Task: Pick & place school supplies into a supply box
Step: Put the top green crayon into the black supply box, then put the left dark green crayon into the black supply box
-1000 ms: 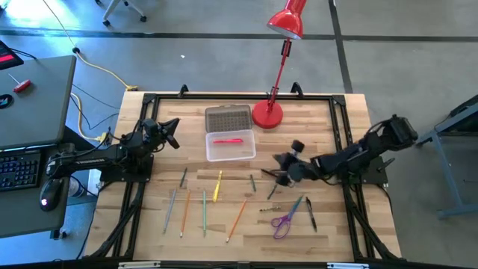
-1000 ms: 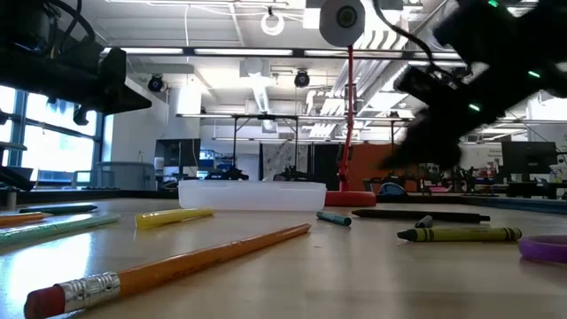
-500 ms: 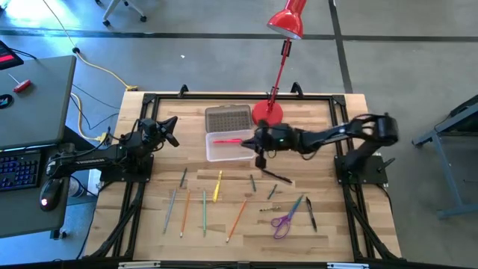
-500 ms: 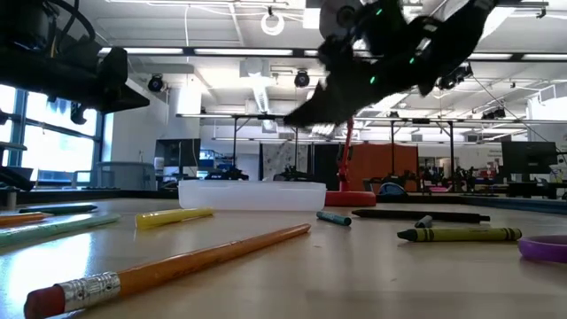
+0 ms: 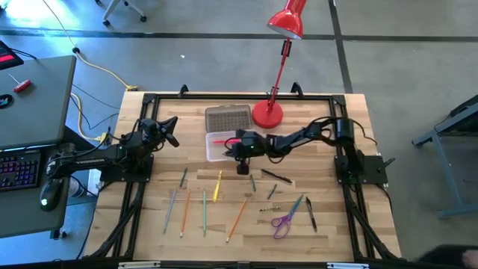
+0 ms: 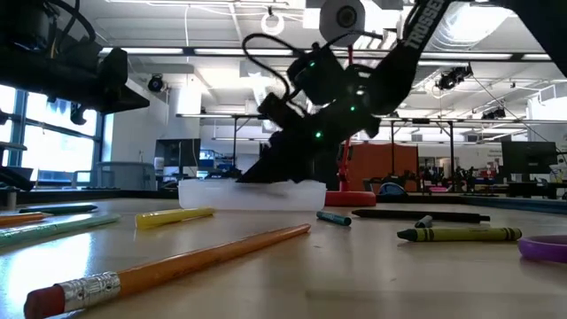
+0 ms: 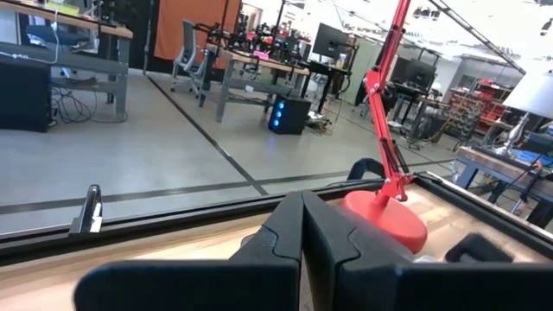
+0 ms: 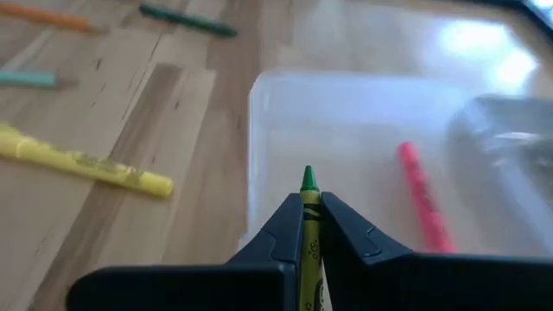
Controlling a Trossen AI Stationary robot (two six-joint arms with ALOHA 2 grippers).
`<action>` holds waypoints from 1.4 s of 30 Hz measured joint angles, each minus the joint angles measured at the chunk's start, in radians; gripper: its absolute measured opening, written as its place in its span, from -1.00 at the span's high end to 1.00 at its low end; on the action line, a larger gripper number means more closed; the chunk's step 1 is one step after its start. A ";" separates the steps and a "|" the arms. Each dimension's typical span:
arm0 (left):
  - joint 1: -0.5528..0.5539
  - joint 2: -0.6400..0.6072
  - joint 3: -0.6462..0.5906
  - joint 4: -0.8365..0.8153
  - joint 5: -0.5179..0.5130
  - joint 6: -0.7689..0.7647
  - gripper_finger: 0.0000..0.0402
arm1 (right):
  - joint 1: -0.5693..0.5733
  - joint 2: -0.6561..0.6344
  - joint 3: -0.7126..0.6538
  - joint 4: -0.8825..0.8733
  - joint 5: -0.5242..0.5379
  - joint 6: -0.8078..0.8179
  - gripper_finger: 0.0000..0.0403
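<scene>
Hovering over the supply box (image 5: 231, 146), the right gripper (image 5: 240, 145) is pinching a green crayon (image 8: 308, 226) narrowly between its fingers, tip pointing at the box's clear floor. Inside the box a pink-red marker (image 5: 227, 140) is lying, at about 2 o'clock from the crayon tip in the right wrist view. The ribbed lid (image 5: 228, 118) is lying open at the box's 12 o'clock side, and the red lamp's round base (image 5: 267, 114) is standing just beside it at 3 o'clock.

Spreading over the table (image 5: 351, 119) toward 6 o'clock from the box are the remaining supplies: a yellow highlighter (image 5: 218, 186), an orange pencil (image 5: 238, 218), a green pencil (image 5: 204, 213), a grey pencil (image 5: 170, 211), a dark pen (image 5: 276, 175) and the purple-handled scissors (image 5: 282, 222) at 5 o'clock. None is touching the box.

Waiting at 9 o'clock, well apart from the box, the left gripper (image 5: 170, 131) is holding its fingers pressed together on nothing.
</scene>
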 joint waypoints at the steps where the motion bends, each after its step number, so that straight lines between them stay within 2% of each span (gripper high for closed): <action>1: 0.000 0.000 0.000 0.000 0.000 0.000 0.80 | 0.000 0.012 0.014 -0.008 -0.003 0.001 0.94; 7: 0.000 0.000 0.000 -0.003 0.003 0.003 0.80 | 0.001 0.035 0.034 -0.021 0.022 -0.006 0.89; 12: 0.000 0.000 0.000 -0.003 0.003 0.003 0.80 | -0.001 0.030 0.032 -0.023 0.037 -0.009 0.75; 18: 0.000 0.000 0.000 -0.003 0.003 0.003 0.80 | 0.001 0.010 0.032 -0.019 0.102 -0.050 0.60; 22: 0.000 0.000 0.000 -0.003 0.010 0.003 0.80 | 0.003 -0.027 0.029 -0.033 0.091 -0.047 0.55; 26: 0.000 0.000 0.000 -0.009 0.054 -0.010 0.80 | 0.007 -0.090 0.031 -0.060 0.087 -0.027 0.55; 33: 0.000 0.000 0.000 -0.026 0.229 -0.100 0.80 | 0.032 -0.202 0.032 -0.125 0.085 -0.035 0.55; 36: 0.000 0.001 0.009 -0.040 0.248 -0.085 0.80 | 0.042 -0.242 0.032 -0.175 0.086 -0.057 0.55; 42: 0.000 0.056 0.180 -0.118 0.262 0.019 0.80 | 0.054 -0.305 0.031 -0.221 0.101 -0.094 0.55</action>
